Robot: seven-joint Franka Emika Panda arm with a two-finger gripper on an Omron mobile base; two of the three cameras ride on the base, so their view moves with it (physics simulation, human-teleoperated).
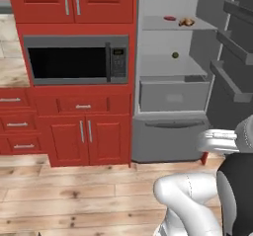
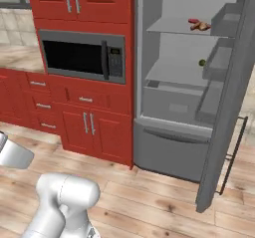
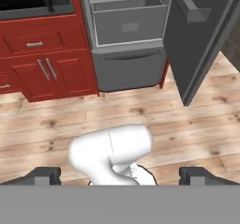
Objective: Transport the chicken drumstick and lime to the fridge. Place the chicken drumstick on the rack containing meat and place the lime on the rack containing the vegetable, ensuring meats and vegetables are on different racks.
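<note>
Upper left of the left base view: red cupboard doors (image 1: 74,0) with steel handles. Below them, a grey microwave (image 1: 76,59) with a black window, set into the red cabinets (image 1: 84,131) reaching down to the wooden floor (image 1: 64,195). Right of centre: the fridge (image 1: 170,136), door (image 1: 232,57) swung open toward the right edge. On the top shelf (image 1: 153,25), upper right of the frame, a flat red piece of meat (image 1: 169,18) and just beside it, to the right, the golden-brown chicken drumstick (image 1: 186,21). On the second shelf (image 1: 158,67), a small dark olive-green ball (image 1: 175,55), alone near the middle. Under that, a closed grey drawer (image 1: 173,96).

Same layout in the right base view: meat (image 2: 193,21) and drumstick (image 2: 201,26) side by side at the upper right, green ball (image 2: 202,62) one shelf lower.

In the hand view, gripper (image 3: 123,175) spread wide at the bottom edge, one dark fingertip (image 3: 44,175) at lower left, the other at lower right, nothing between them; aimed down at the floor in front of the fridge drawer (image 3: 129,26).
</note>
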